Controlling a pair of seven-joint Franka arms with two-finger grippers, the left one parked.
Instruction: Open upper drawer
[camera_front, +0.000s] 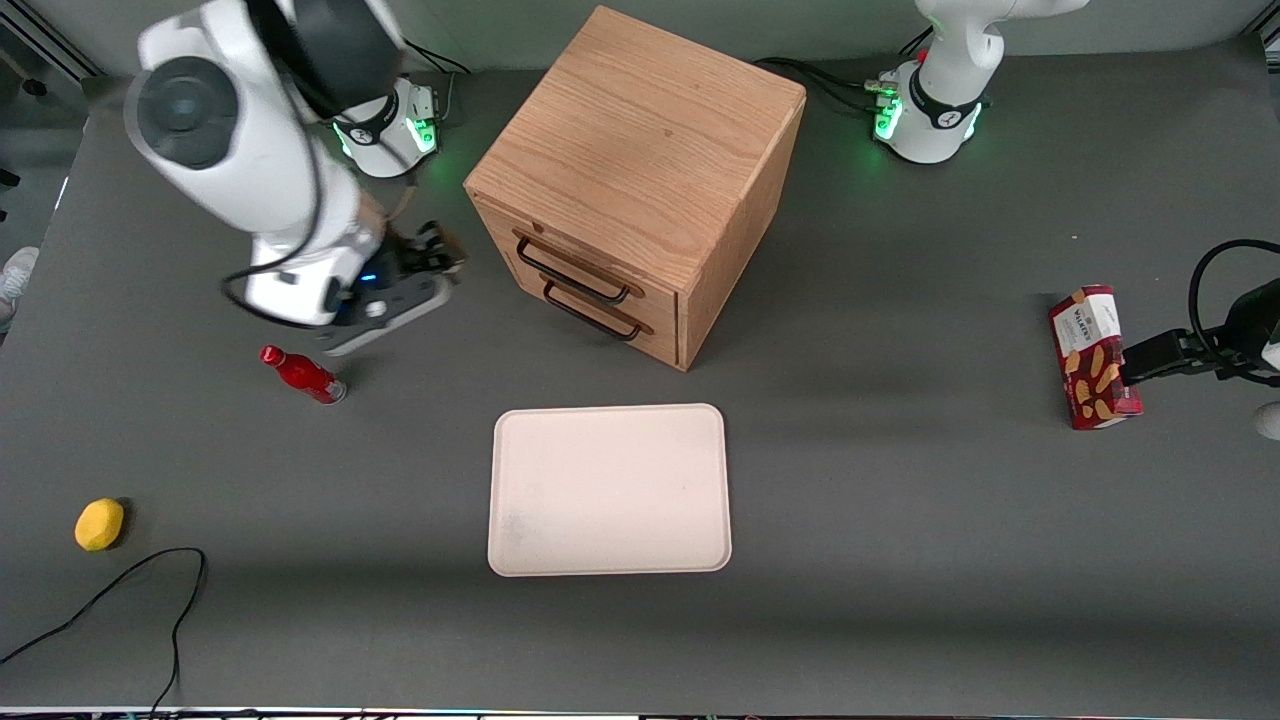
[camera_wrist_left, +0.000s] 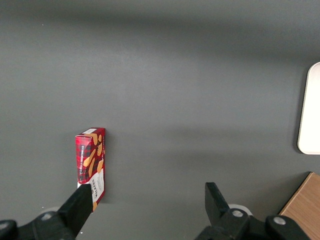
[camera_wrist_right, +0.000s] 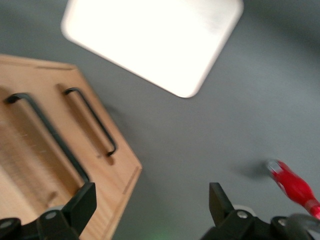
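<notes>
I am approaching the cabinet (camera_front: 640, 170), my gripper (camera_wrist_right: 152, 200) wide open and empty above and to the side of its closed upper drawer (camera_front: 570, 262), whose handle (camera_wrist_right: 47, 137) I must next straddle.

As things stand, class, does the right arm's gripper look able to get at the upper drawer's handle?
Probably yes. The gripper, fingers open, hangs beside the cabinet well above drawer height. Nothing stands between it and the upper drawer. The red bottle and the tray lie nearer the front camera, off that path.
</notes>
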